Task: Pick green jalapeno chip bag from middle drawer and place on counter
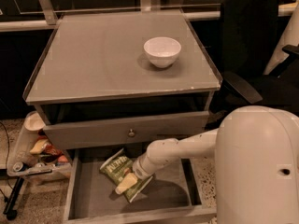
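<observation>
Camera view: jaws at green jalapeno chip bag (115, 166) in middle drawer (92, 196); grip unclear.

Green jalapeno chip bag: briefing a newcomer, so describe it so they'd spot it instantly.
Under the grey counter with the white bowl, the middle drawer stands open. The green jalapeno chip bag lies inside at the gripper: olive-green, white lettering, the drawer's only item.

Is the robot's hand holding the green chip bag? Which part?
Cannot tell. The gripper sits on the near end of the green jalapeno chip bag, in the middle drawer; a real hold is not visible.
</observation>
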You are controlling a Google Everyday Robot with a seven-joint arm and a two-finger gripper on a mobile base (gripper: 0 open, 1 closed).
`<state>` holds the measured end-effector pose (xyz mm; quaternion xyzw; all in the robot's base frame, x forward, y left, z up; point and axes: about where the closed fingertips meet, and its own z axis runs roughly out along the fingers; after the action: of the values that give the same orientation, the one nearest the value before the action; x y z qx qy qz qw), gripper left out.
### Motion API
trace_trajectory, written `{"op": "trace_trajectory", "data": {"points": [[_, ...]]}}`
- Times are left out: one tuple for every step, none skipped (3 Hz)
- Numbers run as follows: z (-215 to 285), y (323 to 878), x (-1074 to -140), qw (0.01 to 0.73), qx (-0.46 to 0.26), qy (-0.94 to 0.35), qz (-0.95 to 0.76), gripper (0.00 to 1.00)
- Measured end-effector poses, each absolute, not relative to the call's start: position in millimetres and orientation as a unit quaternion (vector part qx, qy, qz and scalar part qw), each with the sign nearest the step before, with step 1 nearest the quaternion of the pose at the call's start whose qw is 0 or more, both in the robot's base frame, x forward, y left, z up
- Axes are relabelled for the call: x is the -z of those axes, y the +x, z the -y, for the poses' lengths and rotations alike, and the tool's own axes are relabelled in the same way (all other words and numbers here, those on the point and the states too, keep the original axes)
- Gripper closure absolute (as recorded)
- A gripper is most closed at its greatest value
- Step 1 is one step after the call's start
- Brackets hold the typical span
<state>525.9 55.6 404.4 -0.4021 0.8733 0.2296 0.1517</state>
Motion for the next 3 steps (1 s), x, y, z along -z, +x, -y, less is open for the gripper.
{"op": "trace_trajectory", "data": {"points": [[-57, 540, -399, 0.173, -0.205, -0.400, -0.876, 0.00], [-57, 551, -395, 0.189, -0.194, -0.392, -0.879, 0.00], [-61, 553, -384, 0.190, -0.196, -0.382, -0.883, 0.00]]}}
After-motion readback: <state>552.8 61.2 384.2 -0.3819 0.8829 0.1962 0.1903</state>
